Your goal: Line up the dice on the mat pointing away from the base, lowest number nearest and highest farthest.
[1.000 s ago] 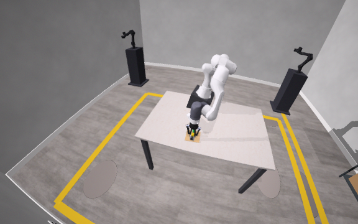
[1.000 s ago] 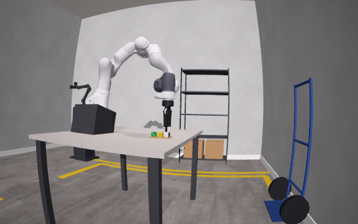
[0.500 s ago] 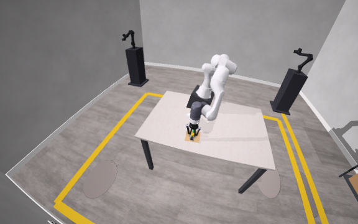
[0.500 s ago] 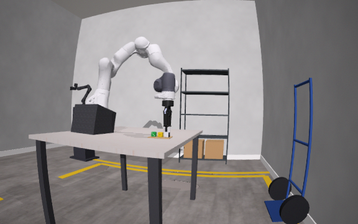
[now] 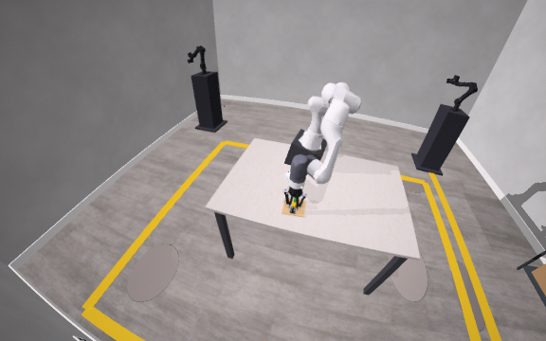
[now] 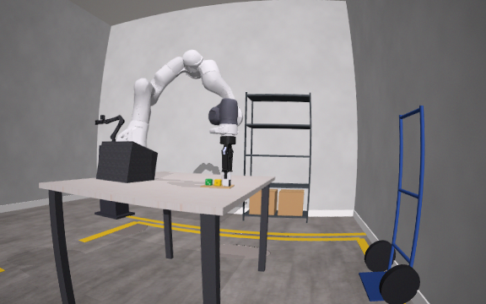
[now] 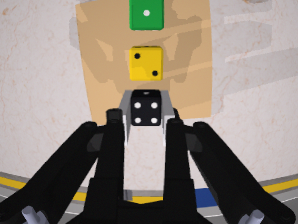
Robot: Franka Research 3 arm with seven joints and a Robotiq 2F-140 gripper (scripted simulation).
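Mostly my own black fingers fill the lower half of the wrist view, and they hide the lower sides of the black die [image 7: 145, 108] and the near edge of the mat [image 7: 189, 43]. My end effector [image 7: 145, 125] is closed narrow on this black die, one finger at each side of it; its top face shows four white dots. If the die rests on the mat or stands a little above it, I cannot tell.

In the top view the dice are too small to separate; only a spot of yellow and green shows between my fingers at the centre of the frame.

I count three dice and one mat. The green die [image 7: 147, 14] with one dot lies on the mat in the upper middle of the wrist view, the yellow die [image 7: 147, 63] with two dots just below it, and the black die directly under that. All three make one vertical row, apart from each other. The mat lies on the pale tabletop [image 7: 40, 96].
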